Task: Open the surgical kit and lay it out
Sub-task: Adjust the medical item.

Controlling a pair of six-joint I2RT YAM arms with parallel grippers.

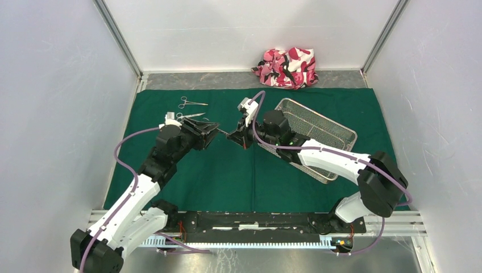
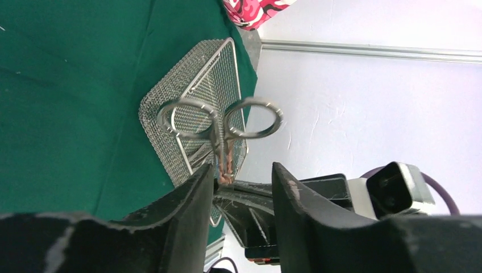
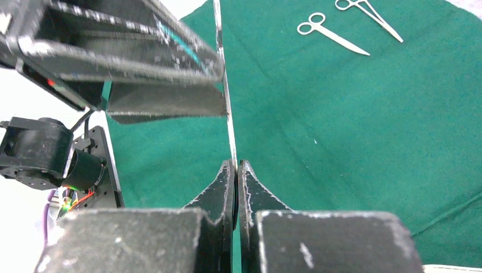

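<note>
- The right gripper has its fingers pressed together on the thin blade end of a ring-handled instrument, held in the air over the middle of the desk. The grip is on slim, smooth steel, so the piece could pivot or slide out and drop onto the green drape
- The left gripper stands with jaws apart around the shaft, one finger seemingly just touching it. If the right one lets go before the left one closes, the instrument falls
- If both clamp and pull along different lines, the steel could twist or spring free
- The mesh tray lies close beside the right arm, toward the far right corner, and a wide swing could knock it
- The two laid-out instruments rest toward the far left corner, and a careless set-down could land on them
</note>
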